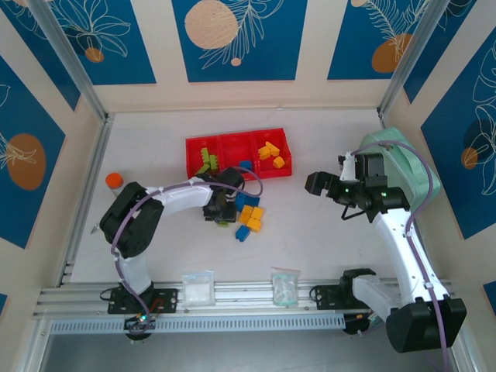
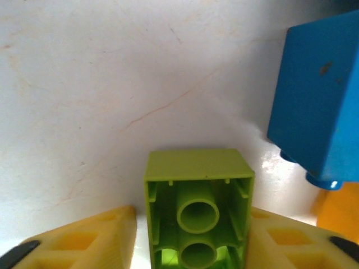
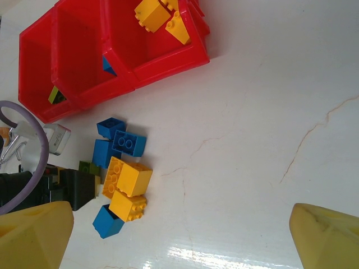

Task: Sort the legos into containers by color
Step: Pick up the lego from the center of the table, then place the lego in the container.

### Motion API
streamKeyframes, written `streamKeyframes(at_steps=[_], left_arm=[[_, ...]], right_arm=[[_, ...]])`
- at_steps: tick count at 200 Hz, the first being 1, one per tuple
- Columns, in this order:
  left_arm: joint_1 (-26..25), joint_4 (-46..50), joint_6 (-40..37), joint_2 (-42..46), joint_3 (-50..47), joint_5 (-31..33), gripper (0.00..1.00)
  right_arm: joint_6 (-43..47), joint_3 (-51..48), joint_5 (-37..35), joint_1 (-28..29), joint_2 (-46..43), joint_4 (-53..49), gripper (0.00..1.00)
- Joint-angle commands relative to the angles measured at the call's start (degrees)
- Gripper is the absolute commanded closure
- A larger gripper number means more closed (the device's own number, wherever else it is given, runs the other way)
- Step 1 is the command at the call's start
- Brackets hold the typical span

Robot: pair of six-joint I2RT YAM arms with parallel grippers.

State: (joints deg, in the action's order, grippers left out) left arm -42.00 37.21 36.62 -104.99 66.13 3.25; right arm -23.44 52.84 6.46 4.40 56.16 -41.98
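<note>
Reaching the red tray (image 1: pixel 195 147), far in the middle, may go wrong. I think the brick could slip out and drop, or bump the loose pile (image 1: pixel 249 217) just near of the tray.

The left arm (image 1: pixel 174 194) bends low to the pile's left side. The right arm (image 1: pixel 395 225) hangs far right, with the right gripper (image 3: pixel 179 224) spread wide.

The left gripper (image 2: pixel 192 219) has a finger on each side of the green brick (image 2: pixel 196 162). I cannot tell if it pinches yet.

Upper centre sits a red three-compartment plastic tray (image 1: pixel 232 147); small studded plastic bricks (image 1: pixel 249 218) lie in it and just below; an orange-capped small bottle (image 1: pixel 114 181) left, a mint-green rounded case (image 1: pixel 411 167) right.
</note>
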Motion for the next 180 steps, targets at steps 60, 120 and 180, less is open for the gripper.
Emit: streamKeyframes(at_steps=[60,120,180], left_arm=[[0.8,1.6,-0.4,2.4,-0.9,2.9,0.74],[5.0,8.1,-3.0,12.0,3.9,10.1,0.75],[16.0,9.5,-11.2,4.7,17.3,9.9,0.76]], right_arm=[[0.0,-0.7,0.6,0.3,-0.4,-0.7,0.01],[0.0,-0.6,0.7,0.4,-0.5,-0.7,0.01],[0.1,-0.6,0.3,0.4,-1.1,-0.9,0.01]])
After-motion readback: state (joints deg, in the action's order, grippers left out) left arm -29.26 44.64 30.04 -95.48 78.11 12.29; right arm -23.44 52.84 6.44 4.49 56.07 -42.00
